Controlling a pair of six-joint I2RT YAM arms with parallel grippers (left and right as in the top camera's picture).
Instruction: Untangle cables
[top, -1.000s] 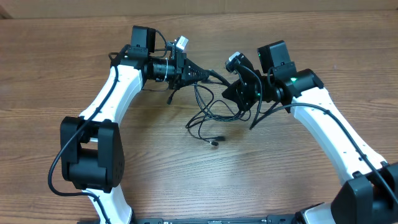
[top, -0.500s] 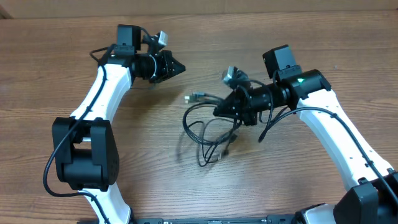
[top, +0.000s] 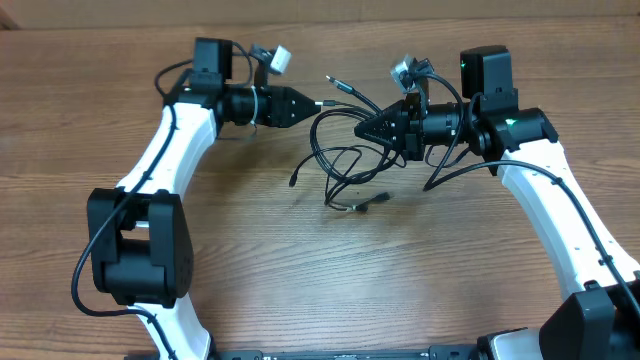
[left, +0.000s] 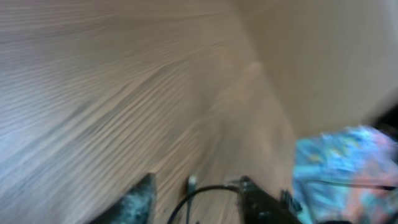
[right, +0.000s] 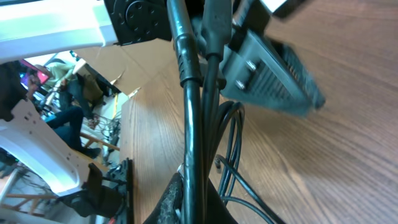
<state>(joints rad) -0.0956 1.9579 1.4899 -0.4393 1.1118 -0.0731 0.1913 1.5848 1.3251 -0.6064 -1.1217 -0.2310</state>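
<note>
A tangle of thin black cables (top: 345, 160) hangs and trails on the wooden table between the two arms. My right gripper (top: 362, 128) points left and is shut on a bunch of these strands (right: 189, 124), which hang down from its fingers (right: 198, 193). One plug end (top: 335, 82) sticks out at the far side, another (top: 378, 200) lies nearer the front. My left gripper (top: 315, 104) points right toward the tangle. Its fingertips (left: 198, 186) stand apart, and a black cable loop (left: 205, 191) with a small plug (left: 191, 182) arcs between them in a blurred view.
The wooden table (top: 300, 270) runs under everything. The left arm's grey gripper body (right: 273, 74) shows close beyond the held strands in the right wrist view. A room with people and equipment (right: 68, 106) lies past the table edge.
The left gripper has opened and swung right, back toward the tangle. The right gripper has carried the cable bundle upward.
</note>
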